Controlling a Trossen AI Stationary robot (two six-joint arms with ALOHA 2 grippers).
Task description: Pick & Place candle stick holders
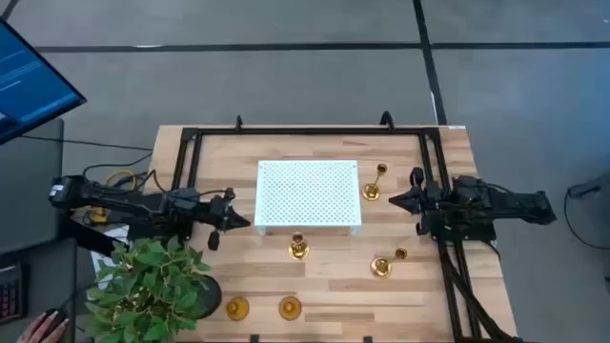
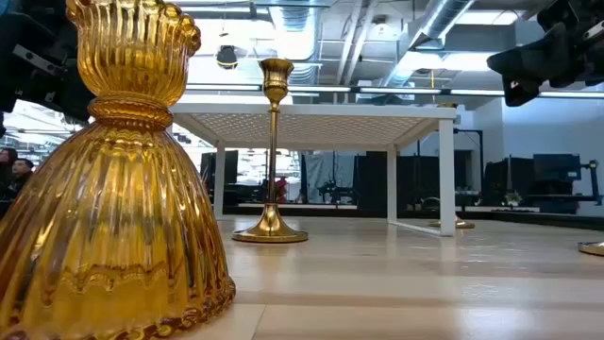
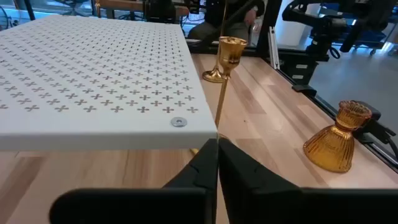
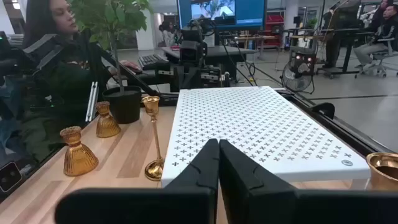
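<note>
both grippers, left gripper (image 1: 240, 222) and right gripper (image 1: 393, 201), pinched closed and empty; white tray (image 1: 307, 193) hides part of a tall candle stick holder (image 3: 220, 106).

My table (image 1: 419, 295) is pale wood planks with a black frame (image 1: 186, 152) along its edges. On it stands a white tray (image 1: 308, 194) on legs, punched with small crosses. Around the tray stand gold candle holders — a tall one (image 1: 373, 190) beside its right end, another tall one (image 1: 299, 249) just in front, one (image 1: 381, 268) further right, two squat ones (image 1: 237, 308) at the near edge. A potted plant (image 1: 152, 291) sits at my left corner.
</note>
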